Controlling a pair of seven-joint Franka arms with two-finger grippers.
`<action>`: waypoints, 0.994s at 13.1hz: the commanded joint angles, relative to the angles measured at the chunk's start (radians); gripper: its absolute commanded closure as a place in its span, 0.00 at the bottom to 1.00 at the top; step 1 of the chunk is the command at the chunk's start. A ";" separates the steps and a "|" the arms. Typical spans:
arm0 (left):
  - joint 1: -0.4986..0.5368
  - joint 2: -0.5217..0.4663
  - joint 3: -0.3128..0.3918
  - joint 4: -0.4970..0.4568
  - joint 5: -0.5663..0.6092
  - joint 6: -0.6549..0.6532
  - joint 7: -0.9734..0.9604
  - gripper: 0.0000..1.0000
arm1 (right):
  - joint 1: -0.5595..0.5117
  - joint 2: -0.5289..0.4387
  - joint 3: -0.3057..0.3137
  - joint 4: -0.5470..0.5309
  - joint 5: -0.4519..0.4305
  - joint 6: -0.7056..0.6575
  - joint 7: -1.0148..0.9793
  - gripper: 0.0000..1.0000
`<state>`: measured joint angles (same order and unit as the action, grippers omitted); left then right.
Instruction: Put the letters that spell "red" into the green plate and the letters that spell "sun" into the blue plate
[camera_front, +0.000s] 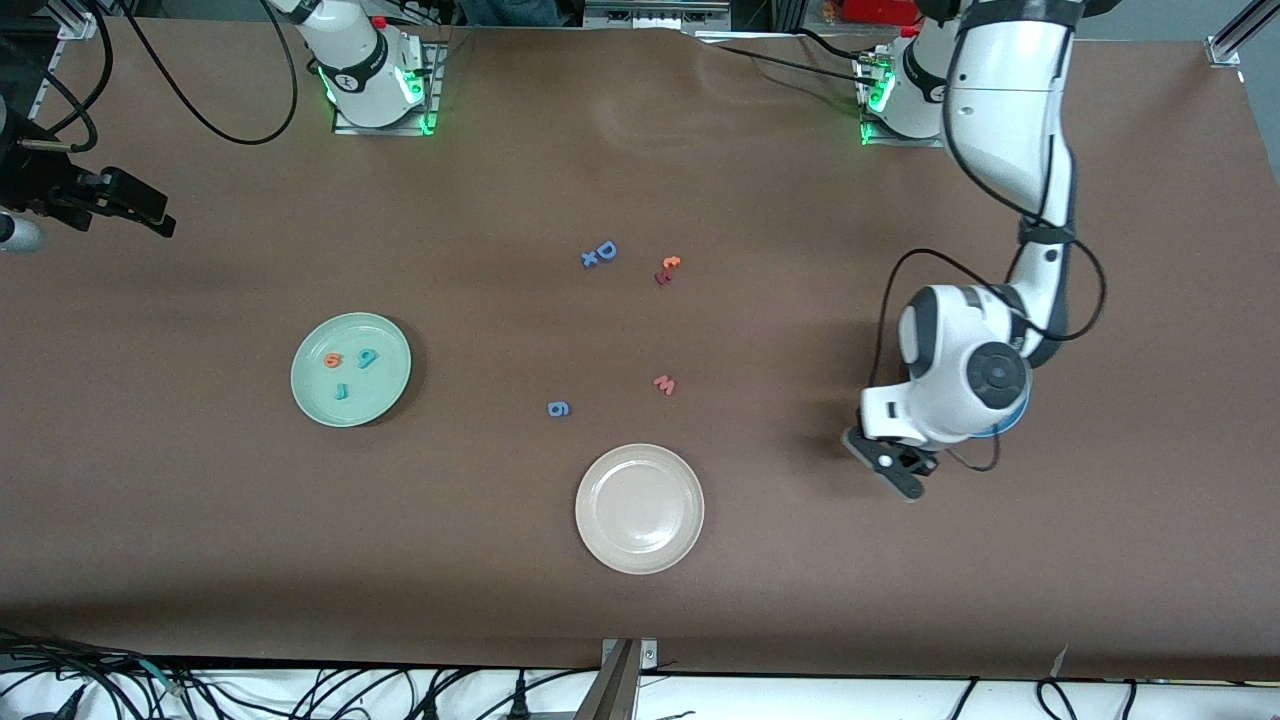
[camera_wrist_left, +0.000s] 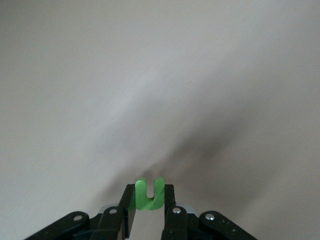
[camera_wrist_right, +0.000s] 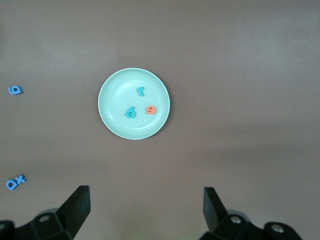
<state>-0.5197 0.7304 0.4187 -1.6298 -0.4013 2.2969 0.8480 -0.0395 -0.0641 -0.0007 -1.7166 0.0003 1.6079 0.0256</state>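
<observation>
The pale green plate (camera_front: 302, 395) lies toward the right arm's end of the table and holds a teal "r" (camera_front: 341, 391), an orange "6"/"9" (camera_front: 333, 360) and a teal "6" (camera_front: 368, 357)/"9". My right gripper (camera_wrist_right: 145, 192) hangs open and empty high over the table, looking down on that plate (camera_wrist_right: 107, 107); the front view shows it at the left edge. My left gripper (camera_front: 897, 472) is low over bare table at the left arm's end, shut on a green "u"/"n" letter (camera_wrist_left: 147, 200). A blue sliver (camera_front: 1012, 418) under the left wrist may be the blue plate, otherwise hidden.
A beige-white plate (camera_front: 640, 508) sits nearest the front camera. Loose letters lie mid-table: a blue "g" (camera_front: 559, 408), a red "w" (camera_front: 665, 384), a blue "D" beside an "x" (camera_front: 600, 253), and an orange "t" on a red piece (camera_front: 667, 269).
</observation>
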 joint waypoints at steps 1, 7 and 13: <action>0.013 -0.046 0.058 -0.071 -0.037 -0.056 0.130 0.81 | -0.008 -0.003 0.005 0.006 -0.014 0.006 -0.019 0.00; 0.055 -0.101 0.095 -0.214 -0.037 -0.070 0.282 0.77 | 0.006 0.041 -0.009 0.061 -0.016 0.001 -0.036 0.00; 0.055 -0.132 0.095 -0.206 -0.039 -0.074 0.275 0.00 | 0.006 0.040 -0.007 0.051 -0.013 0.003 -0.029 0.00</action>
<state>-0.4568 0.6556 0.5048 -1.8205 -0.4024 2.2374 1.0903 -0.0388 -0.0335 -0.0046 -1.6832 0.0002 1.6186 0.0037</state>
